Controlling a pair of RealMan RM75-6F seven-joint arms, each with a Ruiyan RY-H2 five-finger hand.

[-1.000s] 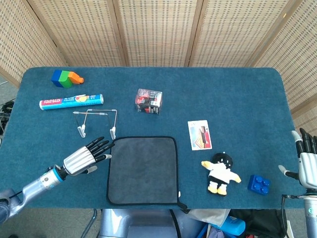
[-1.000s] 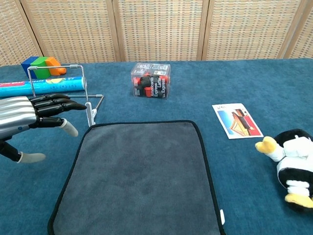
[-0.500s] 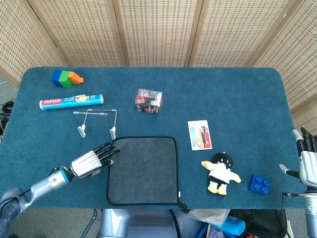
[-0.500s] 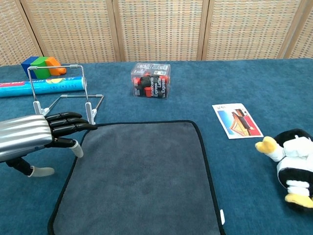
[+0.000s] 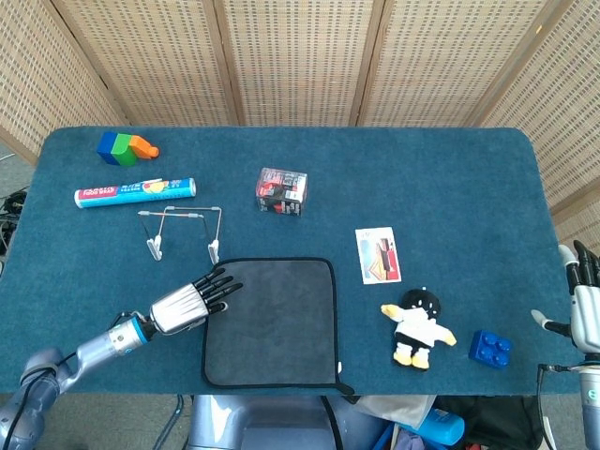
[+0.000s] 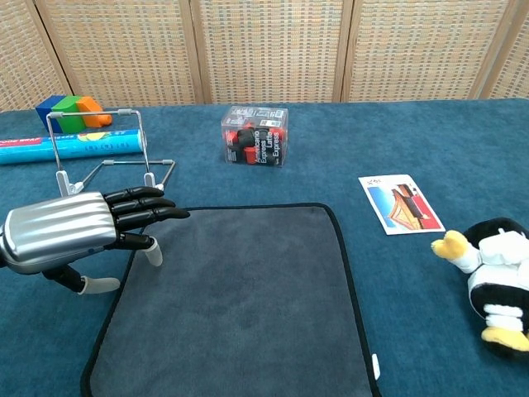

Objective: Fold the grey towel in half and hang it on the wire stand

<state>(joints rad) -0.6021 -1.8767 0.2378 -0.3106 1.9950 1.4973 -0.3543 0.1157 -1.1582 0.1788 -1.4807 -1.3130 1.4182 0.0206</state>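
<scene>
The grey towel (image 5: 273, 319) (image 6: 235, 302) lies flat and unfolded near the table's front edge, edged in black. Behind its left corner stands the wire stand (image 5: 180, 230) (image 6: 106, 157), upright and bare. My left hand (image 5: 190, 301) (image 6: 78, 230) hovers over the towel's far-left corner with fingers stretched out and apart, their tips above the cloth, holding nothing. My right hand (image 5: 585, 300) is at the far right edge of the head view, fingers spread and empty, well away from the towel.
A clear box (image 5: 282, 190) (image 6: 254, 136) with red contents sits behind the towel. A tube (image 5: 135, 192) and coloured blocks (image 5: 127, 148) lie far left. A card (image 5: 378, 254), penguin toy (image 5: 418, 325) and blue brick (image 5: 489, 348) lie to the right.
My left hand has moved right and down toward the table front, from beside the stand's foot to over the towel's far-left corner. The towel has not moved; the right hand barely shifted.
</scene>
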